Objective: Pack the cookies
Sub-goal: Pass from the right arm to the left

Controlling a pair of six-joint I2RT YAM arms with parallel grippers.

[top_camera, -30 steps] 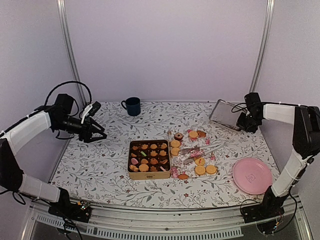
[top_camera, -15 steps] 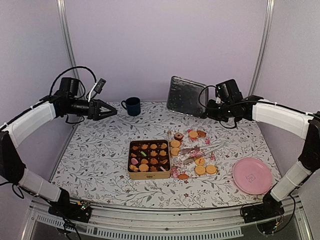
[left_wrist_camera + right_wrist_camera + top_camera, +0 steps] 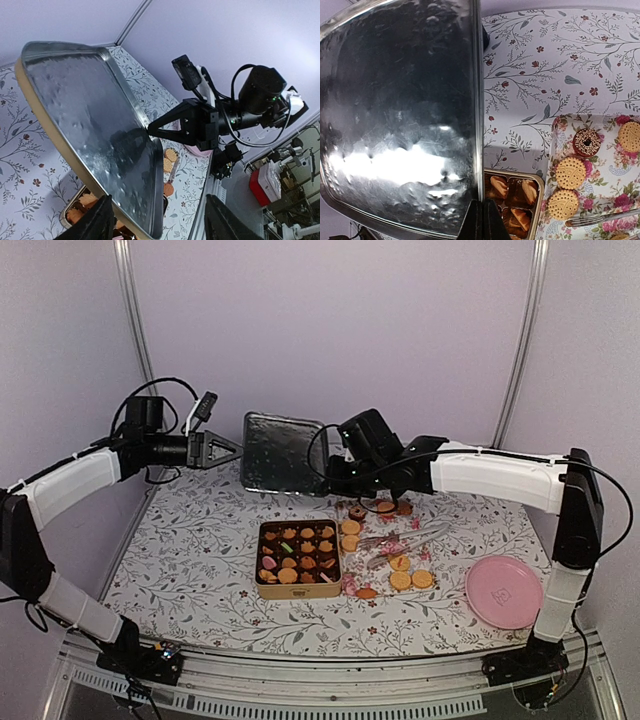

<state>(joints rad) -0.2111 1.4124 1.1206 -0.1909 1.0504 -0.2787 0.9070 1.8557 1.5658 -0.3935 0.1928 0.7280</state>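
The metal lid is being gripped at its rim by the right hand, fingers pinched together on it, and is being held tilted in the upper middle of the frame. The left hand is being held just beside the lid's left edge, fingers apart. Cookies are lying in the tin at centre and loose on the flowered sheet to its right. Likely a handover is being prepared: the rim should be seated well between the open fingers before they are closed.
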